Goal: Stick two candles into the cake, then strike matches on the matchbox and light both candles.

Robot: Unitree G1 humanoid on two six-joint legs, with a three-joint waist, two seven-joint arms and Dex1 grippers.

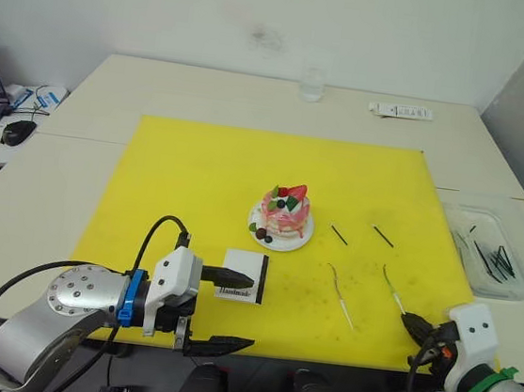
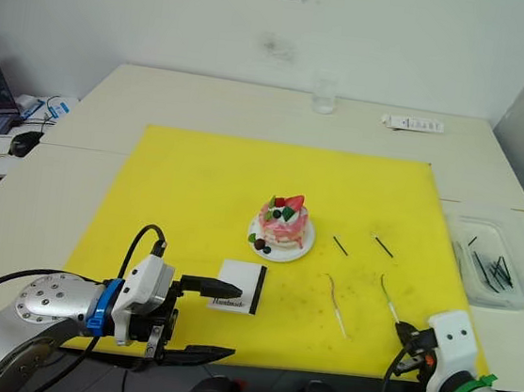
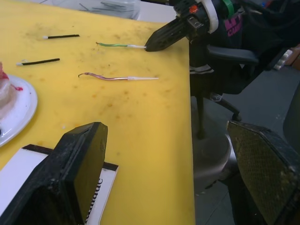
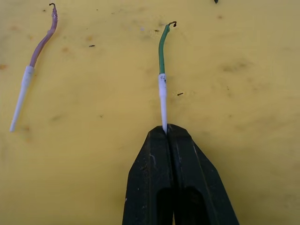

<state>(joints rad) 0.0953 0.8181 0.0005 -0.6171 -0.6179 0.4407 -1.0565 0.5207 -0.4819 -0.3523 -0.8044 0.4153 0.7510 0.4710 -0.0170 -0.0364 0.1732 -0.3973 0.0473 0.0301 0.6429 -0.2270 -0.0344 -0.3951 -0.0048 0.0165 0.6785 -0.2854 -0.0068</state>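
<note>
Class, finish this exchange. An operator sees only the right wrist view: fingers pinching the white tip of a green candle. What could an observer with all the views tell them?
Operator: Where is the cake from my green candle?
Observer: Further in on the yellow mat, towards the robot's left, no candle in it.
Operator: And the left gripper?
Observer: It is open, one finger over the matchbox.
Operator: Any matches?
Observer: Two lie beyond the green candle.
</note>
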